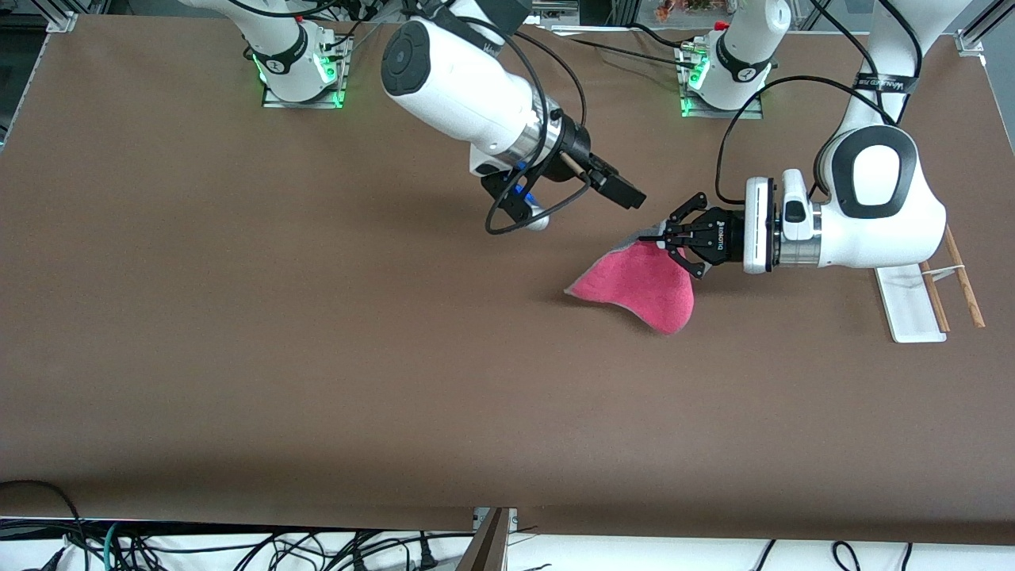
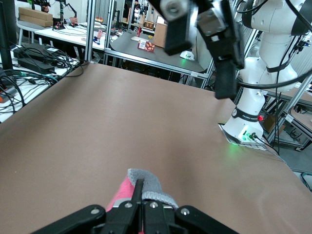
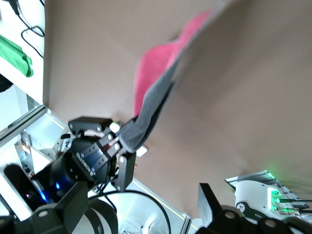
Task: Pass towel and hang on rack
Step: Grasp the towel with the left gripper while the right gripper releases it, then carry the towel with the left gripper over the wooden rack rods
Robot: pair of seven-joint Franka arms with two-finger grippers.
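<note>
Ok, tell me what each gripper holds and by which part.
The left gripper pinches the towel by one corner, the rest hanging. The right gripper is open and holds nothing.

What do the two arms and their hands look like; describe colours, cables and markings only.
Both arms are glossy white with black joint caps, silver wrist rings and looping black cables. The left hand is a black linkage with small white lettering; the right hand is black and blocky. Green lights glow at both bases.

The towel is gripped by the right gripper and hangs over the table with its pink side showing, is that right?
Not quite: the left gripper is shut on the towel, as the front view shows. The right gripper is open over the table, holding nothing. The pink side does show.
</note>
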